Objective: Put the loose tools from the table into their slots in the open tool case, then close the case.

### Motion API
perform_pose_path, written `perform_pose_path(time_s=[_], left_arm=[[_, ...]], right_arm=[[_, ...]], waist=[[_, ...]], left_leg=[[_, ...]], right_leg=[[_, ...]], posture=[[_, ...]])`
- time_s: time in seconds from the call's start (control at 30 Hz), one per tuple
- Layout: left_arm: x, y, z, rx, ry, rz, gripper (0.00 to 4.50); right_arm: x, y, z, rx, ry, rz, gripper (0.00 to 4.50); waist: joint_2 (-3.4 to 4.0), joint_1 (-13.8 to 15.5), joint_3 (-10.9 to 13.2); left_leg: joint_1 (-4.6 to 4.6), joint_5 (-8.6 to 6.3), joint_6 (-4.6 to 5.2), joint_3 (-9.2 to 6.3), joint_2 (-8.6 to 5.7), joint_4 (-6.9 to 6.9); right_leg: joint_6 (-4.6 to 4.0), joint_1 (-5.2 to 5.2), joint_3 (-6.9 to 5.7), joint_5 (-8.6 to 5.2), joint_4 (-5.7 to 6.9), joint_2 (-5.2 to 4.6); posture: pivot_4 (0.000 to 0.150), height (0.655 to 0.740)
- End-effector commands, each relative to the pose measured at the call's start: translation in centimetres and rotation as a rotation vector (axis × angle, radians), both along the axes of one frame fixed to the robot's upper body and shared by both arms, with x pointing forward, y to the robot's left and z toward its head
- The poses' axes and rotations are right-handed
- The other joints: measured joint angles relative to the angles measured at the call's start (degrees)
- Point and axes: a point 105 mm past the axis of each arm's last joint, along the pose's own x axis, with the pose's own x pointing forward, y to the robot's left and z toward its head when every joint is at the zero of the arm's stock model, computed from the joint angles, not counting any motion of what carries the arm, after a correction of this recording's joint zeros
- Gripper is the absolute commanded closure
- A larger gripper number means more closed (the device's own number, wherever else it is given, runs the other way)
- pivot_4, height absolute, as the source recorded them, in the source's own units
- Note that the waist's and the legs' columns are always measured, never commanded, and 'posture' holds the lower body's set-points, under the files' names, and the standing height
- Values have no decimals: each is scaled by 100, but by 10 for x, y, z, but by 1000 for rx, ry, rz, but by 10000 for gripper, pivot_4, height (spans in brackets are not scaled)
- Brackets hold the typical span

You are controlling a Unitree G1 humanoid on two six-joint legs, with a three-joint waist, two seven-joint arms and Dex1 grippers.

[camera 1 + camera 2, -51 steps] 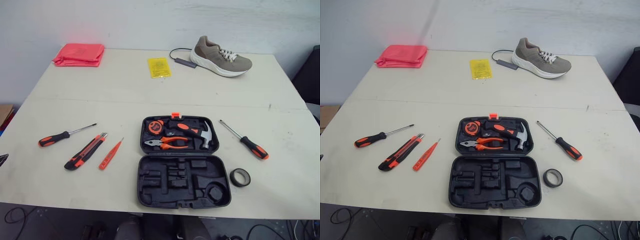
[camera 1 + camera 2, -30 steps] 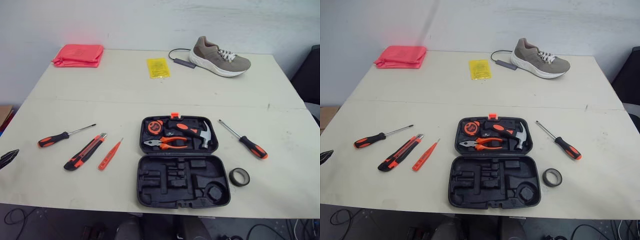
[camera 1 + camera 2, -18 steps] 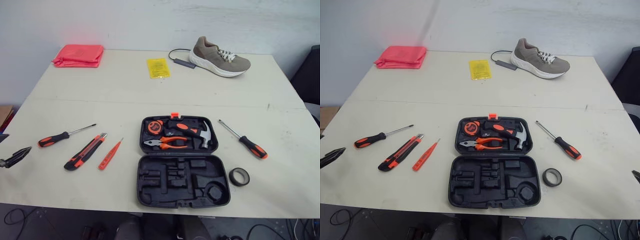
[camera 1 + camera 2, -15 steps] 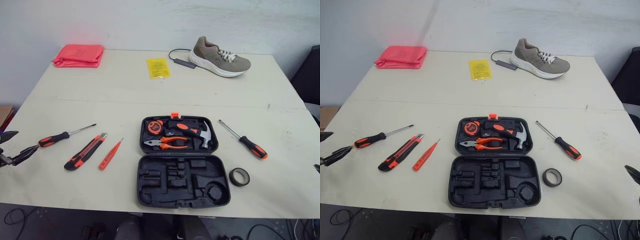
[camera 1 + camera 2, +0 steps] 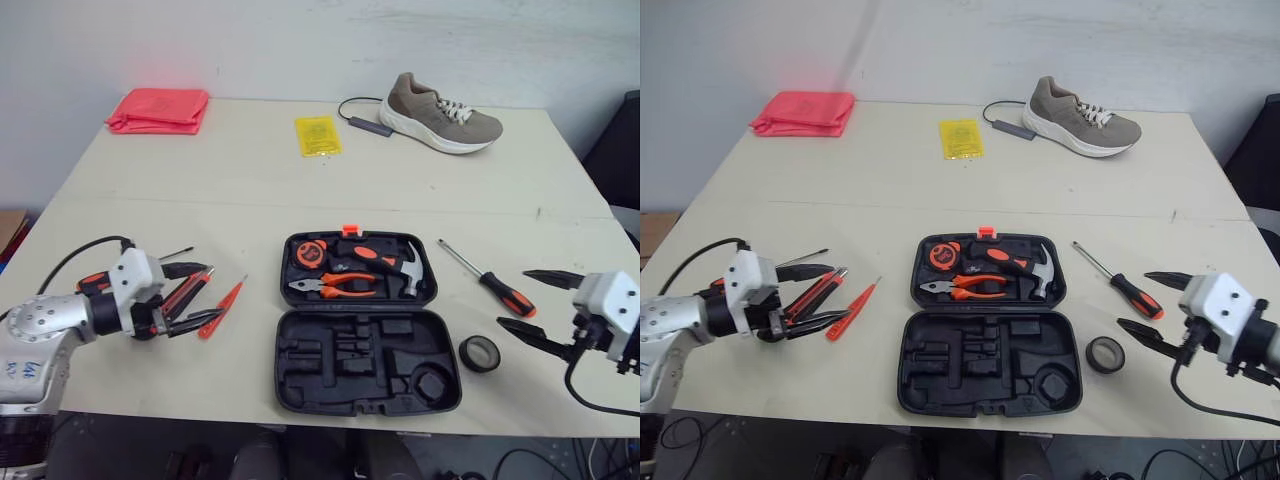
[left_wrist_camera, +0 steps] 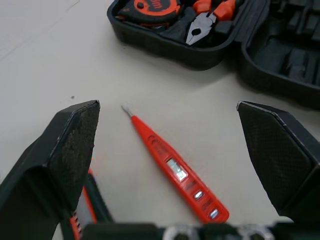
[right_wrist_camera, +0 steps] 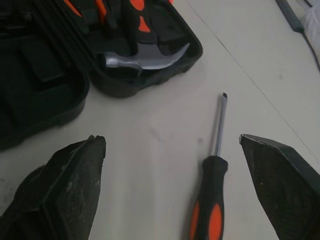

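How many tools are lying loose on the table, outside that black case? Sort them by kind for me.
Screwdrivers: 2
Utility knife: 1
Tester pen: 1
Tape roll: 1
Total: 5

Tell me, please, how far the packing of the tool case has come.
Done: hammer, pliers and tape measure sit in the open tool case. In hand: nothing; left gripper hovers open over the tester pen, right gripper open by a screwdriver. Left: those two, the utility knife, the second screwdriver, the tape roll, then closing the case.
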Motion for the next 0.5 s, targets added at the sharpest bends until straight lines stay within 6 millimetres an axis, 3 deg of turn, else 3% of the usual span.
perform_pose_path(time_s=[0.03, 0.07, 0.17, 0.4, 0.5], left_arm=[[1, -23, -2, 31, -22, -47, 425], [4, -24, -7, 52, -12, -33, 425], [8, -27, -11, 64, -13, -21, 9109], [6, -45, -25, 83, 16, -60, 42510], [7, -51, -27, 77, 22, -63, 44258]], right_arm=[[9, 11, -6, -13, 5, 36, 0], [10, 13, -11, -14, 29, 48, 0], [15, 16, -17, -17, 49, 74, 8663], [25, 22, -31, -42, 62, 104, 44565], [26, 26, -37, -45, 69, 117, 45000]], waist=[[0, 2, 0], [1, 2, 0], [1, 8, 1], [1, 9, 1], [1, 7, 1]], left_leg=[[-3, 0, 0, 0, 1, 8], [-8, 0, 1, -1, 3, 22], [-33, -6, 5, -10, 9, 56], [-36, -9, 12, -10, 7, 61], [-35, -9, 12, -11, 8, 62]], right_leg=[[0, 0, 0, 0, 1, 1], [0, 0, -1, 0, 2, 1], [2, -5, -9, 1, 3, 6], [3, -5, -10, 2, 1, 2], [4, -5, -10, 2, 2, 2]], posture=[[1500, 7400], [1500, 7400], [1500, 7400], [1500, 7400], [1500, 7400]])
